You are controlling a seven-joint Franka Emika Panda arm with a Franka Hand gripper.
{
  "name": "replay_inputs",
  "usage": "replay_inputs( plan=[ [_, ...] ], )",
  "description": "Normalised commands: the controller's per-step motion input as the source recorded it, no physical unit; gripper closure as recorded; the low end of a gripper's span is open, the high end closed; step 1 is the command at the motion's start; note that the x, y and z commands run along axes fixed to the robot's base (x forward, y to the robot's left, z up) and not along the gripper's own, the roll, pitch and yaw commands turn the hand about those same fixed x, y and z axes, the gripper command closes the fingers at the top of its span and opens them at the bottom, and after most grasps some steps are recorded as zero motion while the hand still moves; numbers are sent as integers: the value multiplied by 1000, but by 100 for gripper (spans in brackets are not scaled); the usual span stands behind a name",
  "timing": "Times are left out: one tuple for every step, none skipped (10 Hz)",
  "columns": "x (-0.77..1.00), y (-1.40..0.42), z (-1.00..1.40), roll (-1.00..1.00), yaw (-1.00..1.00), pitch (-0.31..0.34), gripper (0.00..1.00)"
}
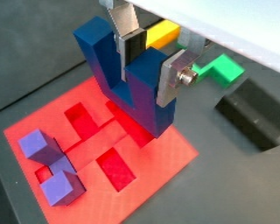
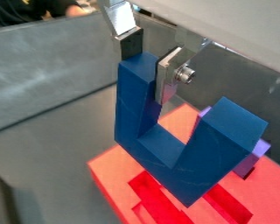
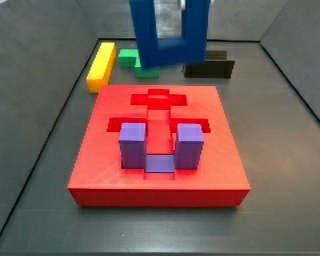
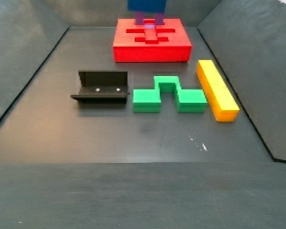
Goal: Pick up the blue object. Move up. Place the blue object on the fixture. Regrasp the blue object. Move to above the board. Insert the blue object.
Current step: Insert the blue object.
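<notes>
My gripper (image 1: 150, 74) is shut on one upright prong of the dark blue U-shaped object (image 1: 108, 52), with one finger in the U's gap and the other outside; this also shows in a wrist view (image 2: 149, 66). The blue object (image 3: 170, 52) hangs base down, prongs up, above the far end of the red board (image 3: 149, 175). The board (image 1: 166, 159) has open recesses under the block. The black fixture (image 4: 100, 88) stands apart from the board, with nothing on it. In both side views the gripper itself is cut off by the frame's top edge.
A purple U-shaped block (image 3: 156, 145) sits in a recess at the board's other end. A green notched block (image 4: 170, 94) and a yellow bar (image 4: 214, 88) lie on the floor beside the fixture. Dark walls enclose the floor.
</notes>
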Motion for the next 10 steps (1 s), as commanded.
replay_inputs(
  plan=[
    [-294,-29,-697,101,-383,119,100],
    [-429,0,-669,6,-474,200,100],
    [-243,3,-657,-4,-417,247,100],
    [0,0,-674,-71,-271,241,100],
    [51,60,-514,-123,-211,304,100],
    [334,14,-249,-121,-63,296,100],
    [609,103,-103,-209,0,241,100],
    [651,86,-114,-201,0,236,100],
    [577,71,-131,-201,0,211,100],
    [466,3,-229,-127,0,194,100]
  ],
)
